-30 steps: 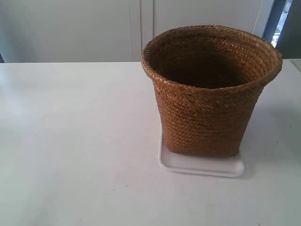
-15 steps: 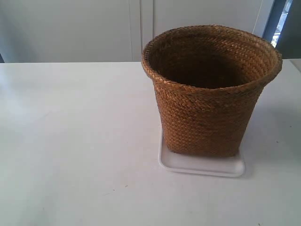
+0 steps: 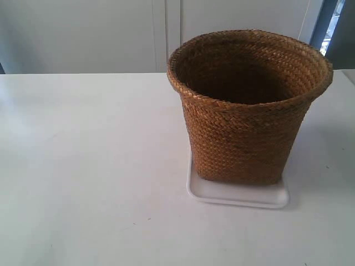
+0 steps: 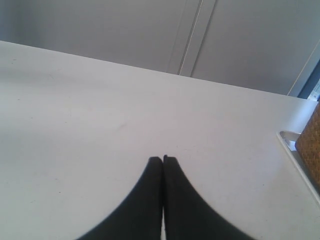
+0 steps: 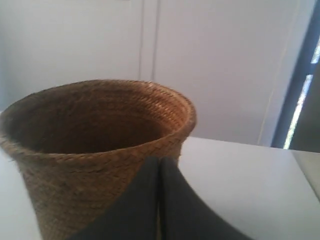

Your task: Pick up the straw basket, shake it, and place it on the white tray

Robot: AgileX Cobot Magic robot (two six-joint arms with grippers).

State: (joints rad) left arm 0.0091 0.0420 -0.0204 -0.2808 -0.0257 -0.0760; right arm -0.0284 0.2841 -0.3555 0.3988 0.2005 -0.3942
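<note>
Well off to one side of the white tray (image 4: 289, 138), over bare table (image 4: 75, 125): the left gripper (image 4: 162, 159), fingers pressed flat together, clenched on nothing. In the left wrist view only one corner of that tray, with a sliver of the straw basket (image 4: 312, 145) planted on it.

From the exterior view, the whole arrangement: straw basket (image 3: 244, 138) seated on the white tray (image 3: 238, 195), its base covering nearly all of the tray, a strip of white rim bare along the near edge and at the view's left. Long axis vertical, straight up from the tray, with no visible lean. Wide braided mouth upward, narrower squarish base down on the tray. Grippers visible in the wrist views only.

Well short of the basket on the tray: the right gripper (image 5: 160, 161), likewise squeezed tight with nothing between the fingers, tips in front of the woven outer wall just under the rim. Not touching it, clearly apart. Dark hollow inside of the basket (image 5: 90, 175) open to the right wrist view.
</note>
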